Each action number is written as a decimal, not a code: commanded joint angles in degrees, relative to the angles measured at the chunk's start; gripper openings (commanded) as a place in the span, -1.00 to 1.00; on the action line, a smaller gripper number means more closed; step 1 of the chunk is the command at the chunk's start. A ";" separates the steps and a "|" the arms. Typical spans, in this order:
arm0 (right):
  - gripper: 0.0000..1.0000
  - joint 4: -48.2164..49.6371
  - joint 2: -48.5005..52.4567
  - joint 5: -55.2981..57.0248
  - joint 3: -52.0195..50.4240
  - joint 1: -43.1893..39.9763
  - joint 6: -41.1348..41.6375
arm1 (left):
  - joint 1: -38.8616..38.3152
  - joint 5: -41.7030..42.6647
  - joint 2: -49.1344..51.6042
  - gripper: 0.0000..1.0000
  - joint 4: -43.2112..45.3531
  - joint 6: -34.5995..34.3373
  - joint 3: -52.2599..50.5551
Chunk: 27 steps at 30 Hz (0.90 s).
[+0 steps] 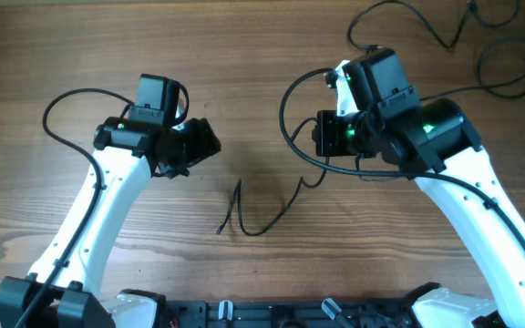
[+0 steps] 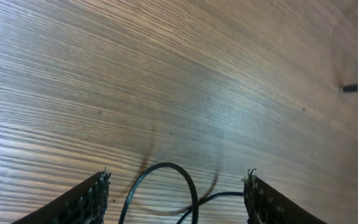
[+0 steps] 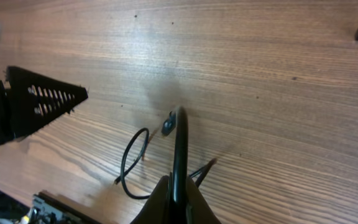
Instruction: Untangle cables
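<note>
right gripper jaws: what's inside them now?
A thin black cable, pinched in the shut right gripper and sticking out over the wood table. The pinched stretch itself is covered by its fingers. The overhead view does not show the grip.

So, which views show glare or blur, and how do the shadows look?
Overhead: even light, sharp, faint shadow beside the cable. Left wrist: pale sheen on the table; the cable loop casts a soft, smeared shadow. Right wrist: the strand held in the right pincer looks slightly blurred, close to the lens.
</note>
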 commanded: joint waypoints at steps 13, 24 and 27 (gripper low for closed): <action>-0.84 0.87 0.00 9.31 0.15 -0.02 6.69 | -8.70 7.87 9.64 0.40 -0.52 -3.06 0.04; -0.91 0.20 0.00 11.72 0.15 -0.04 6.99 | -13.73 5.97 15.52 -0.41 1.70 -5.14 0.04; -0.91 -0.98 0.00 16.59 0.15 -0.68 9.88 | -13.73 4.55 15.52 -0.74 1.70 -5.14 0.04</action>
